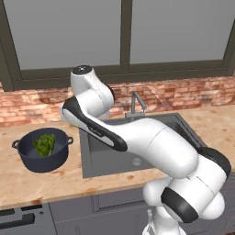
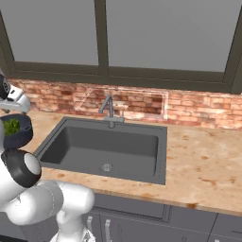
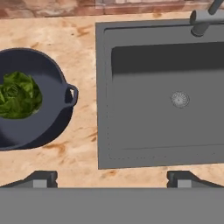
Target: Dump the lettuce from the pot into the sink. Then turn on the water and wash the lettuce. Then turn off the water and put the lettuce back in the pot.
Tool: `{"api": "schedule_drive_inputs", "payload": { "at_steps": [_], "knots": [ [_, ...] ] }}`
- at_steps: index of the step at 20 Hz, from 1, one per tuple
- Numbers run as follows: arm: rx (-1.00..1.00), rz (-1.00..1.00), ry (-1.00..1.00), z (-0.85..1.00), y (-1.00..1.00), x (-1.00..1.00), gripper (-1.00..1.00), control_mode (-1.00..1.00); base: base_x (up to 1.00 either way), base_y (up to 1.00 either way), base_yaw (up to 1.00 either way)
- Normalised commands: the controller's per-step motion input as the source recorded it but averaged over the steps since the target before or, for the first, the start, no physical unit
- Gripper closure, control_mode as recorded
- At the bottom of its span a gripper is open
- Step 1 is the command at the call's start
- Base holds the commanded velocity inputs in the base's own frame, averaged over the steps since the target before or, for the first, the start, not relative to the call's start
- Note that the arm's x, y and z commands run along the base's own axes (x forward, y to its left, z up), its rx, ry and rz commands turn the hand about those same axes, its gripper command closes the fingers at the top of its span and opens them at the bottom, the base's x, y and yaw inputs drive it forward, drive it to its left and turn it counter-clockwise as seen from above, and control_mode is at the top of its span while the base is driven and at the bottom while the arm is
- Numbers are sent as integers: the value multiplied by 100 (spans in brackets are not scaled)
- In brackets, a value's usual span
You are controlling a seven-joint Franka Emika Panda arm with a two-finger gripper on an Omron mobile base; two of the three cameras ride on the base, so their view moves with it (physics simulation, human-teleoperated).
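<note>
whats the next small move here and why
Probably shift the open gripper sideways toward the pot and line up over the lettuce. The lettuce sits inside the pot on the counter, beside the sink, and the fingertips hover over the counter edge in front of the basin, touching nothing, so the dump can't start yet.

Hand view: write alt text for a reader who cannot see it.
From above, a dark pot holding lettuce sits on a wooden counter left of an empty dark grey sink with a round drain. The open gripper hovers at the near edge, holding nothing.
</note>
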Motion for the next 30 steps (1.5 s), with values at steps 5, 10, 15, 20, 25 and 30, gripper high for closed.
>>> {"api": "schedule_drive_inputs", "payload": {
  "at_steps": [5,10,15,20,25,30],
  "knots": [
    [0,0,0,-17,45,8,-100,-100,0,0,0],
    [0,4,0,-8,53,15,-100,-100,0,0,0],
    [0,3,1,-4,43,21,-100,-100,0,0,0],
    [0,3,2,-14,39,13,-100,-100,0,0,0],
    [0,5,0,-20,43,14,-100,-100,0,0,0],
    [0,5,0,-13,34,21,-100,-100,0,0,0]
  ]
}}
